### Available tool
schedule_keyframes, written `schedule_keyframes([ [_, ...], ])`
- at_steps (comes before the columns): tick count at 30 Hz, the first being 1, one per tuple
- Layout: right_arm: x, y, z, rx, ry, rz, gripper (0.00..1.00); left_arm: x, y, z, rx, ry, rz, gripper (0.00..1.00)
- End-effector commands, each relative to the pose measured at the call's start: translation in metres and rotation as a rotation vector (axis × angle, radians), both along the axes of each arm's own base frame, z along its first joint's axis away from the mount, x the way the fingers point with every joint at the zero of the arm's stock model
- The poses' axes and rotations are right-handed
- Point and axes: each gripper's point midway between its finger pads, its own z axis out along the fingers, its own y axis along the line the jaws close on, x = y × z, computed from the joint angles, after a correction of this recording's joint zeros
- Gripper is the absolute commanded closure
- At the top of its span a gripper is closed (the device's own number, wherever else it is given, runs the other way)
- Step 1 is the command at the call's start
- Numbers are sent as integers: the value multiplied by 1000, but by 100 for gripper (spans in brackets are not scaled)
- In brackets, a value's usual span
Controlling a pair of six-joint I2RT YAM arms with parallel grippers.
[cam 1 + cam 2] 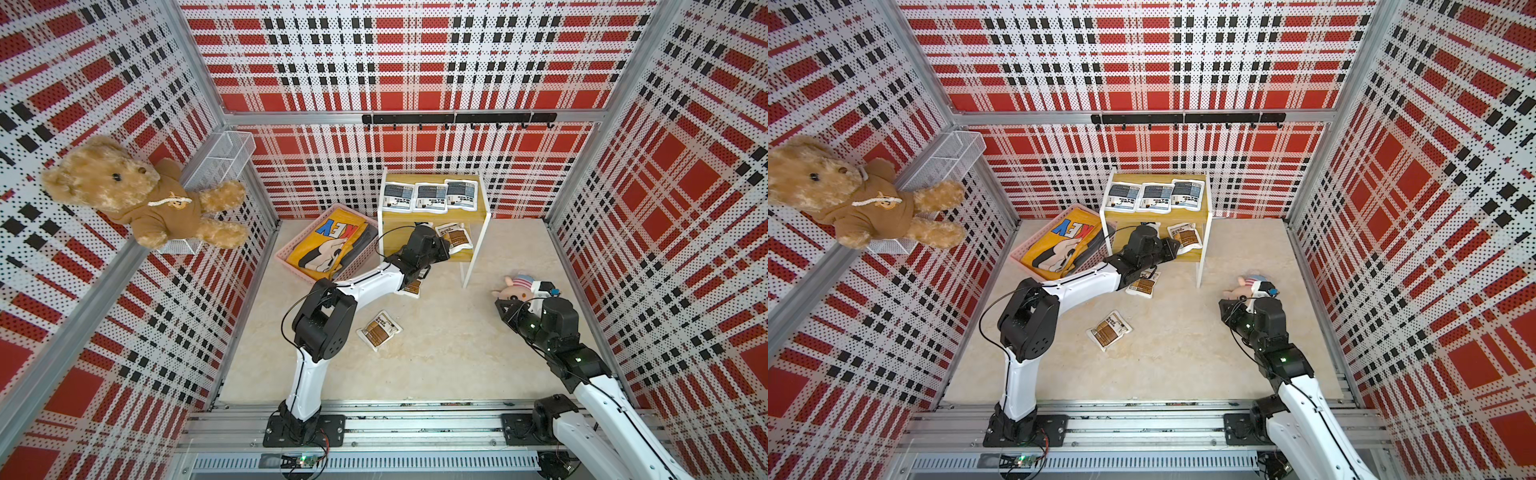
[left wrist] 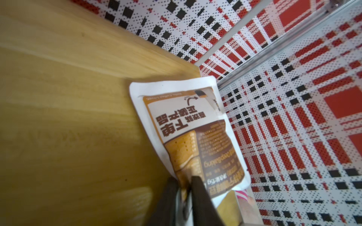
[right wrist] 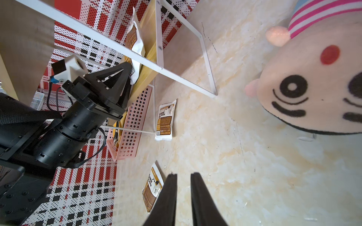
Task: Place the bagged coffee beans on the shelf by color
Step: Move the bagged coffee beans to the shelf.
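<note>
The left gripper's (image 2: 184, 178) two dark fingers (image 2: 201, 195) stand slightly apart with the lower edge of a white pouch with a brown label panel (image 2: 195, 133) between them; whether they pinch it cannot be told. That pouch lies on the lower yellow wood-grain board (image 2: 78, 117) of the white-framed two-tier shelf (image 1: 436, 216), near the board's right end. Behind the fingers, the black wrist reaches in under the upper board, the white forearm slants back to a raised black elbow, and the upper link drops to the base on the front rail.

The right gripper's (image 3: 183, 174) fingers (image 3: 168, 195) are parted by a narrow gap with nothing in it, well above the beige marbled tabletop (image 1: 457, 353). Its wrist is bent toward the middle of the table, just beside a pink plush toy in a striped cap (image 1: 515, 286), and the arm runs back to the rail's right end.

Three white pouches with grey-blue panels (image 1: 430, 197) lie side by side on the upper board. Two more brown-panelled pouches are on the tabletop: one in the open (image 1: 379, 330), one partly under the left forearm (image 1: 412, 287).
</note>
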Motion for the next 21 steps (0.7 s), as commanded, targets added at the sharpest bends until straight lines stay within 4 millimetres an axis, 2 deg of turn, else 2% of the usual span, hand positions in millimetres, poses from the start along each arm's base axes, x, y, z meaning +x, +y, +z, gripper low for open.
schedule_keyframes([
  [1, 0, -1, 2, 2, -14, -1, 78, -6, 11, -34, 98, 82, -6, 62],
  [3, 0, -1, 1, 1, -12, -2, 78, -5, 13, -33, 96, 81, 1, 51],
  [11, 1, -1, 0, 6, -12, 2, 78, -5, 22, -28, 93, 77, 20, 49],
  [13, 0, 0, 2, 4, -15, 5, 78, -7, 24, -24, 82, 70, 23, 48],
  [17, 0, 0, 4, -5, -22, 14, 79, -12, 29, -10, 56, 41, 32, 41],
  [21, -2, 1, 5, -5, -20, 18, 79, -16, 35, -2, 26, 29, 42, 40],
])
